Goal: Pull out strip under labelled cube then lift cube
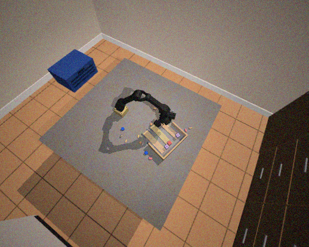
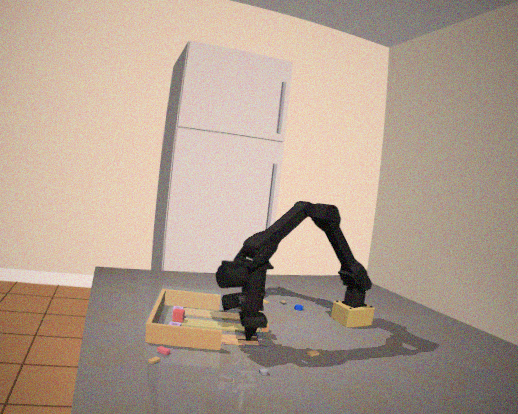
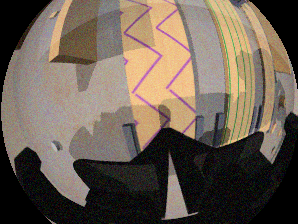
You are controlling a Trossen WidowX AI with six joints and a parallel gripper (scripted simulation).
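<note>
A shallow wooden tray (image 1: 175, 147) (image 2: 183, 337) (image 3: 76, 43) holds several strips laid side by side. In the wrist view a strip with a purple zigzag (image 3: 156, 50) runs up the middle, and a green-lined strip (image 3: 236, 50) lies to its right. A purple cube (image 1: 178, 135) sits at the far end of the zigzag strip. A red cube (image 1: 169, 142) (image 2: 178, 315) sits further right, and a second purple cube (image 1: 166, 146) is beside it. I cannot read any label. My gripper (image 1: 157, 123) (image 2: 250, 336) (image 3: 166, 132) is shut, pointing straight down onto the near end of the zigzag strip, just outside the tray.
Small loose blocks lie around the tray, among them a blue one (image 1: 122, 129) (image 2: 298, 307) and a pink one (image 1: 150, 158) (image 2: 163, 350). The arm's yellow base (image 1: 121, 111) (image 2: 353, 314) stands behind. A blue crate (image 1: 73, 70), a fridge (image 2: 228, 160) and a dark cabinet (image 1: 288, 179) stand off the table.
</note>
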